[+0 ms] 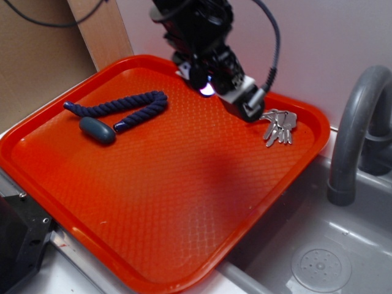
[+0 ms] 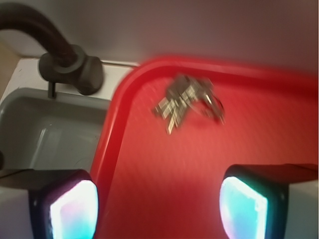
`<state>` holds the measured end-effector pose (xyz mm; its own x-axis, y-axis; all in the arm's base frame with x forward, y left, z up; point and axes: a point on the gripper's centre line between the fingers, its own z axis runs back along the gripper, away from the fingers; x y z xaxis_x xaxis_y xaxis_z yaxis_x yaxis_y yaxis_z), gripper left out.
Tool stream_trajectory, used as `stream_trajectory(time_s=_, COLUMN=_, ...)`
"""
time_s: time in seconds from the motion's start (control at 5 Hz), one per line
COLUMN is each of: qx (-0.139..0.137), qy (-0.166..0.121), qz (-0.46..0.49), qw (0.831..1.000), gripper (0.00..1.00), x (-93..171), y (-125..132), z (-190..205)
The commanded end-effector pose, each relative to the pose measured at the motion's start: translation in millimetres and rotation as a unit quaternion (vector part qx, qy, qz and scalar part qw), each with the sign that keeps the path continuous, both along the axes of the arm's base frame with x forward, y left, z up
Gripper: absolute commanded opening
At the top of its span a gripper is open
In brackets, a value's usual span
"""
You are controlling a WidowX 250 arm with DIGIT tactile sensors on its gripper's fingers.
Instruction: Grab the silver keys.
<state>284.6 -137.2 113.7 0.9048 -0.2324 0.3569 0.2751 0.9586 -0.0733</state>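
A large red tray (image 1: 165,202) with a raised rim fills most of the exterior view, resting beside a grey sink (image 1: 318,245) with a curved grey faucet (image 1: 355,128) at the right; a pale wall stands behind. The black robot arm reaches down from above, and its gripper (image 1: 250,105) hangs well above the tray's far right corner; in the wrist view its two fingers stand wide apart with nothing between them. The silver keys (image 1: 279,126) lie flat on the tray in that corner, fanned on a ring, near the rim; in the wrist view the keys (image 2: 187,102) sit ahead of the open fingers, not yet between them, and the picture is blurred.

The step in hand looks like the approach, with no grasp made yet; the next move likely calls for carrying the fingers forward over the keys, lowering to the tray floor, then closing. The nearby rim may crowd one finger, and flat keys could slip.

Well apart on the left lie a dark blue rope (image 1: 122,110) and, just beside it, a small dark oval object (image 1: 97,130); neither stands in the way.
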Motion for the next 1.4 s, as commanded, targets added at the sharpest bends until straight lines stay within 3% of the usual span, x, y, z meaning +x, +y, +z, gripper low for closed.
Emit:
stream_trajectory(time_s=0.0, qx=0.053, qy=-0.077, qz=-0.203, qw=0.975, gripper=1.0, x=32, y=12, z=8)
stream_trajectory(time_s=0.4, qx=0.054, qy=-0.089, qz=-0.212, qw=0.972, gripper=1.0, x=54, y=3, z=-8)
stream_trajectory(time_s=0.6, qx=0.071, qy=-0.053, qz=-0.228, qw=0.97, gripper=1.0, x=59, y=-7, z=-34)
stream_trajectory(time_s=0.8, qx=0.096, qy=-0.066, qz=-0.234, qw=0.965, gripper=1.0, x=55, y=-13, z=-48)
stream_trajectory(time_s=1.0, qx=0.104, qy=-0.077, qz=-0.216, qw=0.968, gripper=0.37, x=59, y=-8, z=-56)
stream_trajectory(time_s=1.2, qx=0.107, qy=-0.079, qz=-0.208, qw=0.969, gripper=0.0, x=59, y=-6, z=-54)
